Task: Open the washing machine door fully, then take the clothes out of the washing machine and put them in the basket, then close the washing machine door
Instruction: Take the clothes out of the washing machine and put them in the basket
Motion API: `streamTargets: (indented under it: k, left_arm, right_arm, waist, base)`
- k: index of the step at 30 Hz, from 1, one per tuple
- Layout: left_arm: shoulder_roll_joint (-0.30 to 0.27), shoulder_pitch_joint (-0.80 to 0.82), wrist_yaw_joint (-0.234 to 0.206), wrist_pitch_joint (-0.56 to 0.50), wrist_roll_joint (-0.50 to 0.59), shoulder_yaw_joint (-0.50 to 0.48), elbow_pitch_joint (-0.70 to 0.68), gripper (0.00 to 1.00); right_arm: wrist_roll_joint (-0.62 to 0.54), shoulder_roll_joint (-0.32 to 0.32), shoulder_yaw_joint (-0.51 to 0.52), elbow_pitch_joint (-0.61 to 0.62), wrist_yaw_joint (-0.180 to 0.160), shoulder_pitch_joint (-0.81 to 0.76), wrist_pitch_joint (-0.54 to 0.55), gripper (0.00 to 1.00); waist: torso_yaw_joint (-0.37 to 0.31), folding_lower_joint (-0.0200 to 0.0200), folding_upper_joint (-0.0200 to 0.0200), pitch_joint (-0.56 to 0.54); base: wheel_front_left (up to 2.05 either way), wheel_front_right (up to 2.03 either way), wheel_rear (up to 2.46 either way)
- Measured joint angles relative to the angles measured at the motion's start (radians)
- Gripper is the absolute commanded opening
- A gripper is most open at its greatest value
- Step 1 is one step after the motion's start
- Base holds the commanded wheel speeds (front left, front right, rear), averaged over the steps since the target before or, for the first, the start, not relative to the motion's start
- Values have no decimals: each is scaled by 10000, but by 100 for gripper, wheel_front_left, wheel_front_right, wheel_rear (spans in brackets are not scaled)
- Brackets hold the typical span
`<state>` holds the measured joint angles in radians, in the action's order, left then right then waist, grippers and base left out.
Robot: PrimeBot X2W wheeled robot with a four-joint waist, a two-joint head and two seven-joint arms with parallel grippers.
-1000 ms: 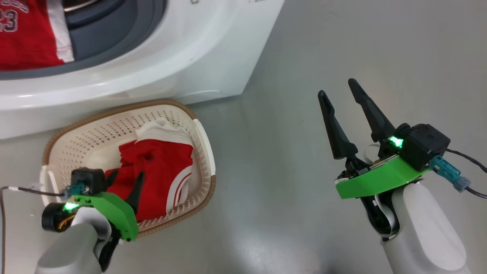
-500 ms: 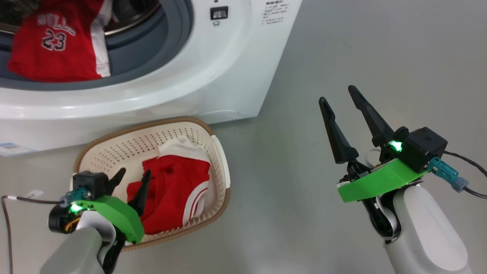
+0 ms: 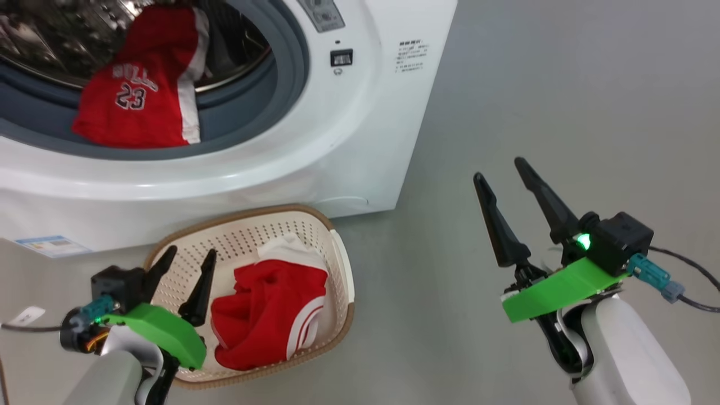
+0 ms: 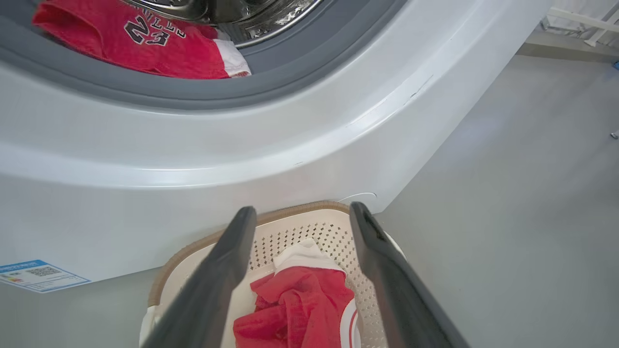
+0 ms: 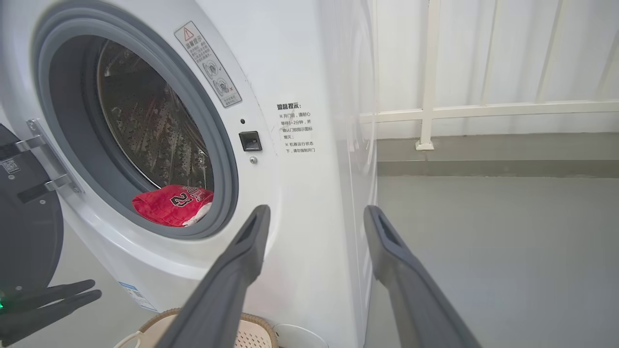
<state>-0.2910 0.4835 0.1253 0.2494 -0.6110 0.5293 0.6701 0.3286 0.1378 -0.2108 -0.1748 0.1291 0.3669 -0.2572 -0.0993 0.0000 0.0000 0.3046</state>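
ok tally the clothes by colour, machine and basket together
red: 2, jersey in the washing machine, shorts in the basket
white: 1, garment in the basket
total: 3

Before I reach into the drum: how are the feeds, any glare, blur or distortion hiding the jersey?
Head view: evenly lit, sharp, jersey print readable, only a soft highlight band along the washing machine front. Left wrist view: wide-angle bowing of that front, the left gripper blurred up close, jersey clear. Right wrist view: steel drum speckled with reflections, jersey small but unobscured.
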Motion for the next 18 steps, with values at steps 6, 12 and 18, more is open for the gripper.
streamTargets:
  k: [6, 12, 18]
  left_arm:
    - [10, -603, -215, 0, 336, -677, -867, 100]
    - [4, -1249, -456, 2, 635, -1287, -1925, 100]
    - [-71, -1976, -876, 2, 713, -1770, -3101, 100]
  right_arm:
    - [326, 77, -21, -105, 0, -214, 0, 100]
    - [374, 176, -54, -174, 0, -251, 0, 100]
    - [439, 234, -67, -226, 0, -618, 0, 100]
  waist:
    - [105, 0, 0, -429]
    - [247, 0, 0, -931]
    - [396, 0, 0, -1357]
  base:
    - [0, 0, 0]
    - [0, 0, 0]
    - [0, 0, 0]
